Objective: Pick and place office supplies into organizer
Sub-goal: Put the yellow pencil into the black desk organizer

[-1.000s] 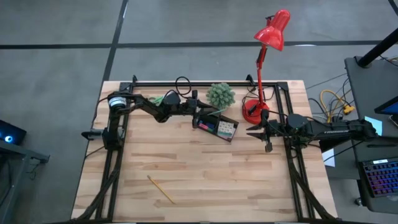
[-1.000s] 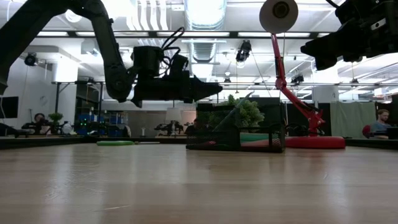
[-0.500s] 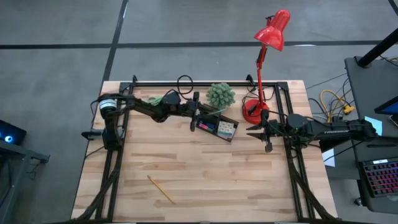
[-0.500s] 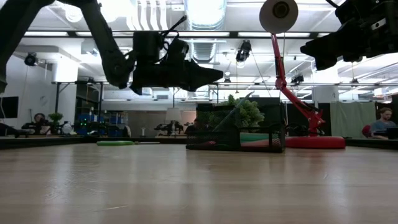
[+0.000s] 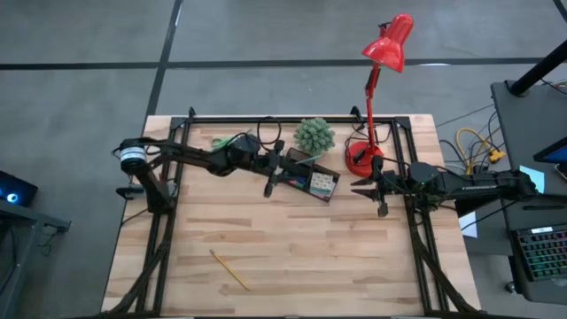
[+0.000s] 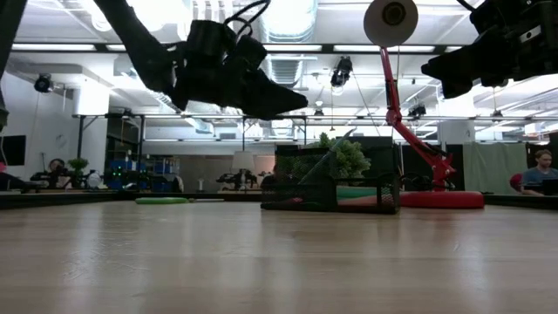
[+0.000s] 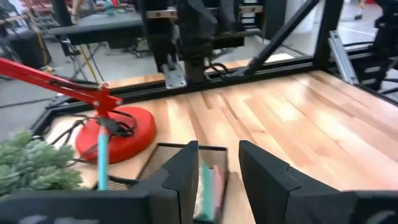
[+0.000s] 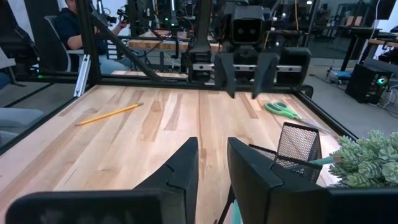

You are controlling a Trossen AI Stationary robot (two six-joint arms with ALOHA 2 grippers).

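Observation:
The black mesh organizer (image 5: 312, 179) stands at the table's far middle with small coloured pieces inside and a teal pen (image 7: 101, 152) upright in it. My left gripper (image 5: 270, 177) hangs open just left of it and above it, holding nothing; the left wrist view shows the organizer's rim (image 7: 180, 150) below the fingers. Green-handled scissors (image 8: 283, 110) lie flat behind my left arm. A yellow pencil (image 5: 229, 268) lies flat near the front left. My right gripper (image 5: 372, 188) waits open at the right, off the table surface.
A spiky green plant (image 5: 314, 135) stands behind the organizer. A red lamp's round base (image 5: 359, 158) sits at the far right, with its arm rising over it. A black frame rail (image 5: 301, 118) runs along the far edge. Bare wood (image 5: 292, 239) lies in the middle and front.
My left gripper has risen and shifted slightly toward the front, still by the organizer's left end, tipping up from a downward slant to nearly level. Its fingers stay open. The organizer and the other things have not moved.

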